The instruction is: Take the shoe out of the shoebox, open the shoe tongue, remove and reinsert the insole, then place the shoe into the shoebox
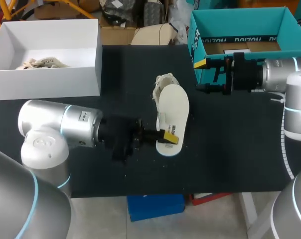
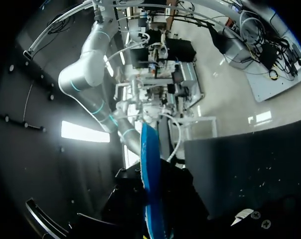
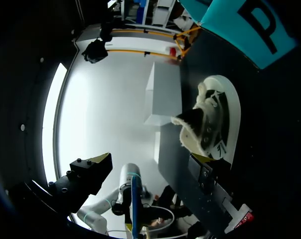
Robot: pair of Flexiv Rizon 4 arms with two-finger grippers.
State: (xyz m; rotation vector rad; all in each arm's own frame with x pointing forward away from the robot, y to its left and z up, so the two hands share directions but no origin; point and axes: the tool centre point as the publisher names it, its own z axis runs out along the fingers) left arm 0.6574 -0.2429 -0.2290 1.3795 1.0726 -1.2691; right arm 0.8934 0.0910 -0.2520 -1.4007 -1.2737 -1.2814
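L arm (image 1: 61, 129) nearest cam, across near left edge of desk (image 1: 230, 149). Far left corner: white box (image 1: 51, 82), pale item (image 1: 43, 62) inside, no ID possible. L gripper (image 1: 166, 137) is mid-desk, holding the insole up above the shoe (image 1: 169, 107). Clamped, not merely resting there; own wrist cam shows it. The shoe lies near-to-far at mid-desk, outside both boxes. Broad white face w/ print is turned up, beige upper bunched at far end. That white face is the insole. R gripper (image 1: 203, 76) is spread wide & empty, just beside near left corner of teal shoebox (image 1: 240, 22). That box sits open at far right corner.

Risks, as judged:
1. Contact is at the extreme near end only. A lift from there could let the shoe pivot or slip out.
2. Upper is soft & crumpled. A pinch at the tongue may catch laces or lining instead.
3. R gripper sits close to the shoebox wall. A swing toward the shoe could nudge the box.
4. Insole is out of the shoe. Boxing now may skip a step.

Pos. check: the shoe is ahead of L gripper & not in contact. It is also ahead of R gripper, apart from it, upper facing that wrist cam.
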